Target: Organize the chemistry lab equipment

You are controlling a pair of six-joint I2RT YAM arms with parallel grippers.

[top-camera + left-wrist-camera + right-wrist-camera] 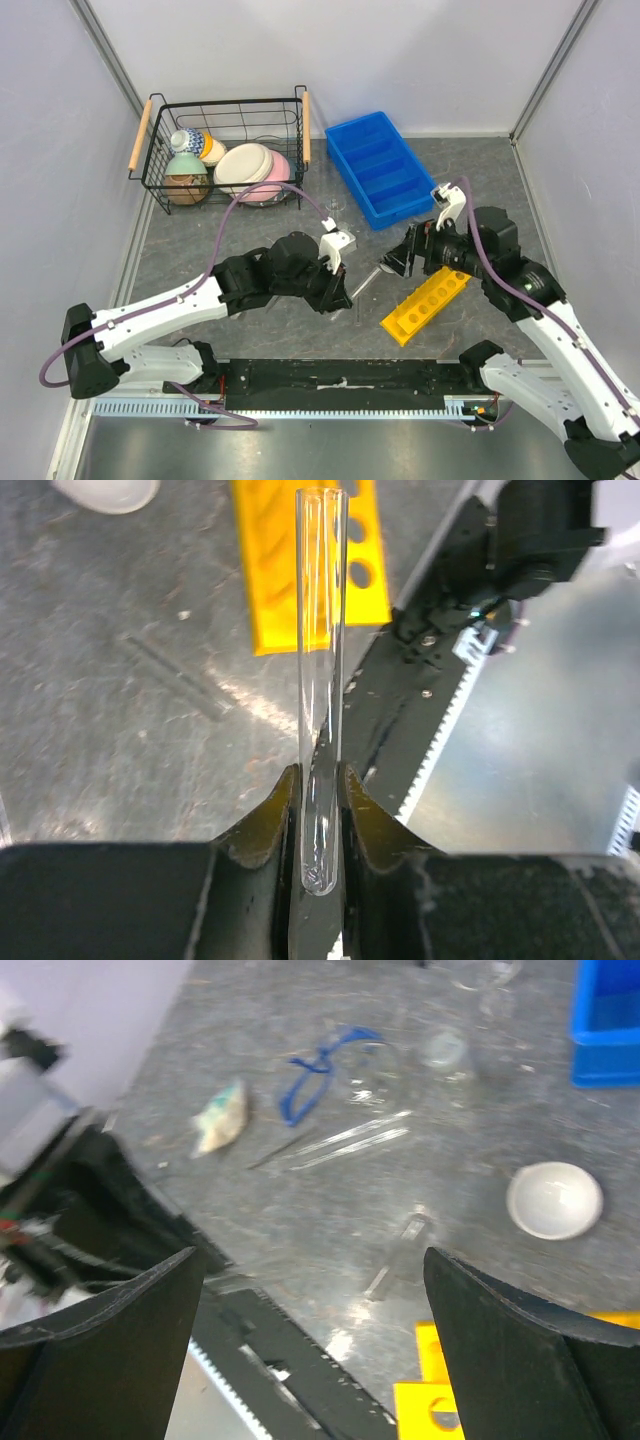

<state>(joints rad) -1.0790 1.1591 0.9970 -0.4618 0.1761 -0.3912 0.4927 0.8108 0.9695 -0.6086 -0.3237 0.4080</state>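
Left pincer (320, 790) clamped on thin clear glass tube (322, 630), just left of yellow plastic rack with round holes (427, 305) — right pincer (310, 1275) spread wide, empty, beside that rack.

Grey bench (180, 250): stone-like, matt, mottled, scuffed.
Clear test tube (322, 630): glass, smooth, glossy streaks along its length.
Yellow rack (427, 303): plastic, smooth, slight sheen.
White dish (554, 1199): smooth, satin, ceramic-looking.
Black left pincer (318, 780): matt, plastic-looking, tip edges scuffed pale.
Black right pincer (310, 1260): matt, too blurred for texture.
Wire basket (228, 101): thin black rod, metal-looking; its handles (140, 135) are bare light wood.
Pastel bowls (245, 168): glazed, glossy.
Blue bin (380, 170): plastic, smooth, shiny.
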